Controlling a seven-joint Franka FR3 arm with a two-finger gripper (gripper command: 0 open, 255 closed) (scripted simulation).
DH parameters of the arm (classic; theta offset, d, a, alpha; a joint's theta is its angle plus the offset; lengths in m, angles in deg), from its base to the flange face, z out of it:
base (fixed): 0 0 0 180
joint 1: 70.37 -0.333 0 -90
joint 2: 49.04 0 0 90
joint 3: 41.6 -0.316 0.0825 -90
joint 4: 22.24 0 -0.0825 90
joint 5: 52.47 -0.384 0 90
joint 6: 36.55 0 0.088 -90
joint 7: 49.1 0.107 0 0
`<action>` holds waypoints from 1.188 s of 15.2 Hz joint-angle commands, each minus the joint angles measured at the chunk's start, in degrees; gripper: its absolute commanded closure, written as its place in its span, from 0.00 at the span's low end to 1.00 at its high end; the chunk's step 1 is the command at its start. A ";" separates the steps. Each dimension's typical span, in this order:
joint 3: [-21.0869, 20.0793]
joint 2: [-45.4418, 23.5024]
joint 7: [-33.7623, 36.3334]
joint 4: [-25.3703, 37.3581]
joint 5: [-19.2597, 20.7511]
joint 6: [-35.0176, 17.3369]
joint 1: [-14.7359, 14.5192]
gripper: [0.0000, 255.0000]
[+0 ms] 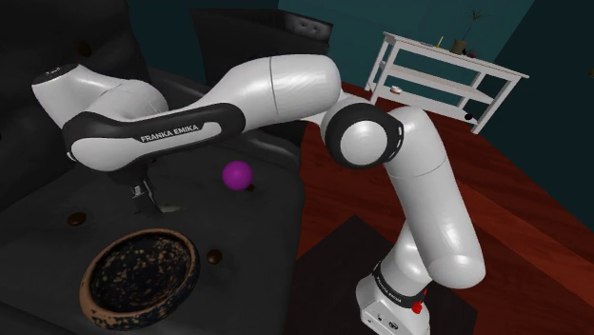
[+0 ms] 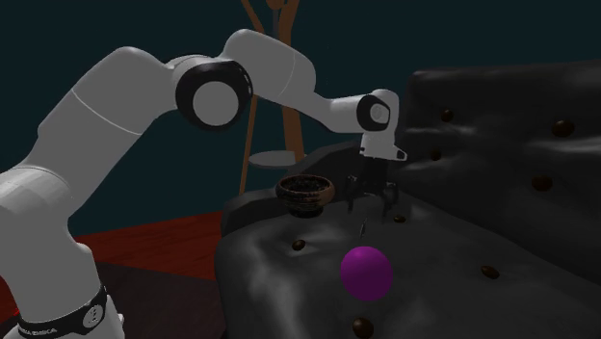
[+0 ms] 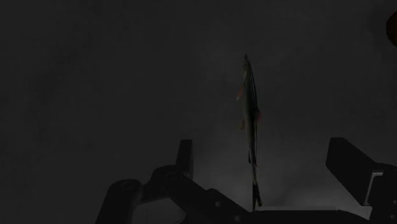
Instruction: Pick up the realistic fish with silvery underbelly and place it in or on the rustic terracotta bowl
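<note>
A slim fish [image 3: 251, 121] with a pale belly and small reddish fins lies on the black sofa seat [image 1: 257, 224], seen edge-on. My gripper [image 3: 264, 165] hovers just above it, open, and the fish runs between the two fingers [image 3: 184, 156] without touching either. From the second exterior view the gripper [image 2: 371, 200] points down and the fish [image 2: 363, 229] is a thin sliver under it. In the shoulder view the gripper [image 1: 148, 195] hangs beneath the forearm. The brown speckled bowl [image 1: 140, 274] rests on the seat nearer that view's bottom; the same bowl [image 2: 306, 191] stands beside the gripper.
A purple ball [image 1: 237, 175] sits on the seat close to the gripper, also the ball [image 2: 366, 273]. The tufted backrest [image 2: 520, 135] rises behind. A white shelf unit [image 1: 447, 71] and red wooden floor [image 1: 533, 219] lie beyond the sofa edge.
</note>
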 commanded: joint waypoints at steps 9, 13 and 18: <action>0.17 0.07 0.55 -5.12 0.47 -4.90 0.99 0.00; 0.17 0.08 0.55 -5.12 0.47 -4.90 0.99 0.00; 0.16 0.05 0.56 -5.05 0.47 -4.84 0.95 1.00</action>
